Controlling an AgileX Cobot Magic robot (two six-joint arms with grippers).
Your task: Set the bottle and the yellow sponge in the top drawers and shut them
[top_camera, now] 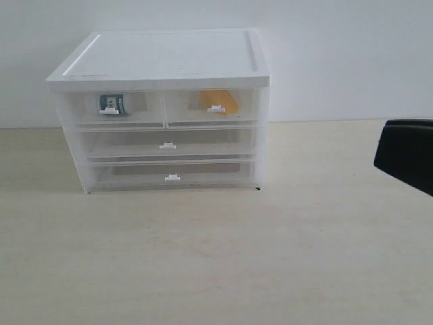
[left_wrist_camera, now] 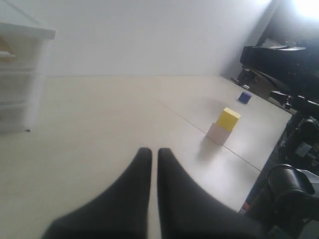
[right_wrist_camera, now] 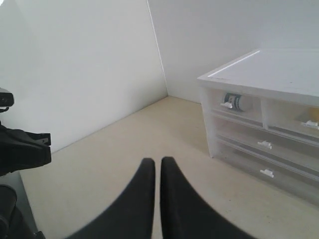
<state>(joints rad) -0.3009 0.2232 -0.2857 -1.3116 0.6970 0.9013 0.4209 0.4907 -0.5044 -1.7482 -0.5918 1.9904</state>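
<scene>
A boxy, white-topped chest [top_camera: 162, 61] of clear plastic is seen, its top drawers [top_camera: 145, 110] pushed flush. The wedge-shaped yellow sponge [top_camera: 218, 99] is laid lengthwise across the right drawer. The stubby bottle [top_camera: 111, 102] is in the left, its axis unclear. The left gripper [left_wrist_camera: 154, 152] and right gripper [right_wrist_camera: 157, 160] are pressed closed with nothing between the fingers.

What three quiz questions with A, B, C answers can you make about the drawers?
1. Where is the bottle?
A in the top left drawer
B on the table
C in the bottom drawer

2. How many drawers does the chest have?
A two
B four
C six

3. How are the top drawers?
A both shut
B both open
C one open, one shut

Answers:
1 A, because the teal label shows through that drawer's clear front in the exterior view.
2 B, because two small drawers sit above two wide ones.
3 A, because both fronts sit flush with the chest.
</scene>
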